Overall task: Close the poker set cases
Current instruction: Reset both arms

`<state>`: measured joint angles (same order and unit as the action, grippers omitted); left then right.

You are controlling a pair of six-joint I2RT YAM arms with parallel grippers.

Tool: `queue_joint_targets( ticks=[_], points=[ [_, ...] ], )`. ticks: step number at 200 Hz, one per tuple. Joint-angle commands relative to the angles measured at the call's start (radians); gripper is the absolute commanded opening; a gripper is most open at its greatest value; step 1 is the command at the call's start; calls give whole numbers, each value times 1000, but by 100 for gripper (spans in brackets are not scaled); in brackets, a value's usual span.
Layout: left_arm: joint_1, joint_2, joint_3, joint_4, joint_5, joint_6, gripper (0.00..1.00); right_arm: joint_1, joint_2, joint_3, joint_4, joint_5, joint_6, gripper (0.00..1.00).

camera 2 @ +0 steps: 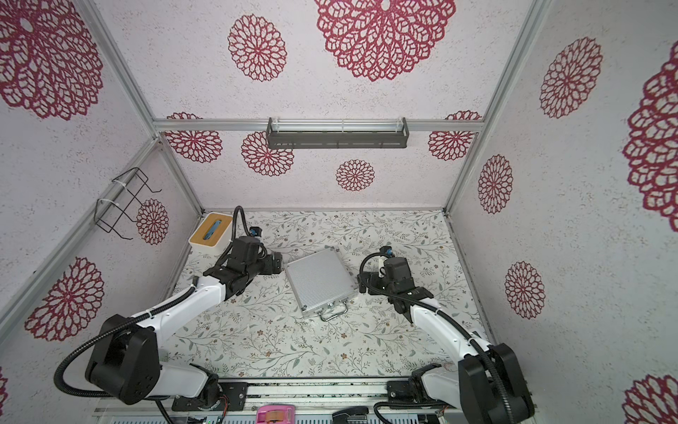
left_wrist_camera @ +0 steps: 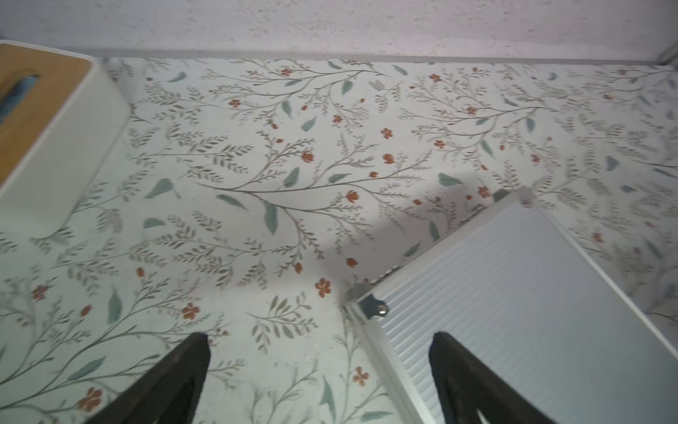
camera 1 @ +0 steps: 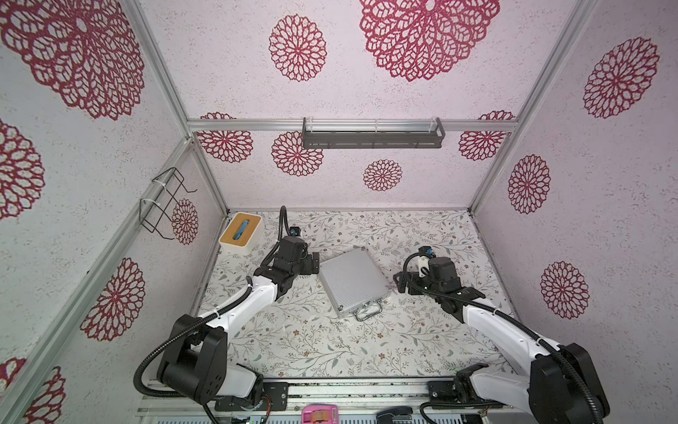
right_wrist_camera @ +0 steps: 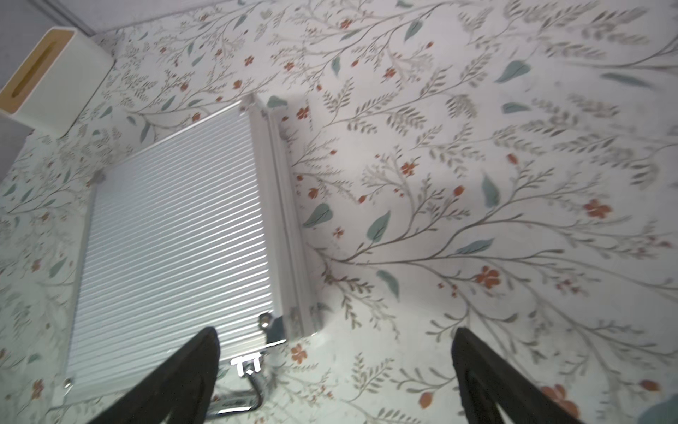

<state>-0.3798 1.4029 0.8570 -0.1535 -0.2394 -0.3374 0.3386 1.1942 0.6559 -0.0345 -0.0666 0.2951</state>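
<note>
The poker set case (camera 1: 352,282) (camera 2: 319,281) lies flat on the flowered table with its lid down, ribbed silver top up, chrome handle (camera 1: 368,314) toward the front. My left gripper (camera 1: 314,263) (camera 2: 277,264) stands open just beside the case's left edge. In the left wrist view (left_wrist_camera: 321,336) one finger (left_wrist_camera: 462,374) hangs over the ribbed lid (left_wrist_camera: 532,312) and the other over the table. My right gripper (camera 1: 400,282) (camera 2: 363,284) (right_wrist_camera: 336,330) is open by the case's right edge (right_wrist_camera: 172,238), near the handle (right_wrist_camera: 238,400), holding nothing.
A white box with a wooden top (camera 1: 240,233) (left_wrist_camera: 55,147) (right_wrist_camera: 47,80) stands in the back left corner. A black wire rack (camera 1: 165,202) hangs on the left wall, a grey shelf (camera 1: 372,134) on the back wall. A pink object (camera 1: 319,413) sits below the front rail.
</note>
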Motion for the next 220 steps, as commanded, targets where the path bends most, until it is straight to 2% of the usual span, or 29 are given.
queue_joint_targets(
  ticks=[1,18,51,85,109,138,166,186,202,220],
  points=[
    [30,-50,-97,146,-157,21,97,-67,10,20,85,98,-123,99],
    [66,-71,-184,247,-197,14,97,-127,6,-29,168,168,-164,99],
    [144,-87,-295,406,-150,-39,97,-247,37,-140,391,222,-206,99],
    [145,-129,-238,348,-128,-1,98,-293,90,-236,630,278,-253,99],
    [147,-165,-222,327,-198,85,97,-302,137,-262,748,260,-277,99],
    [232,-184,-250,338,-212,117,97,-303,209,-289,874,237,-294,99],
    [288,-182,-361,588,-206,259,97,-306,258,-296,975,202,-304,99],
    [365,-149,-425,718,-156,244,97,-306,280,-320,1034,185,-316,99],
    [390,-93,-498,932,-114,262,98,-305,291,-365,1123,180,-321,99],
    [412,-13,-490,980,-80,255,98,-303,314,-393,1195,193,-321,99]
  ],
)
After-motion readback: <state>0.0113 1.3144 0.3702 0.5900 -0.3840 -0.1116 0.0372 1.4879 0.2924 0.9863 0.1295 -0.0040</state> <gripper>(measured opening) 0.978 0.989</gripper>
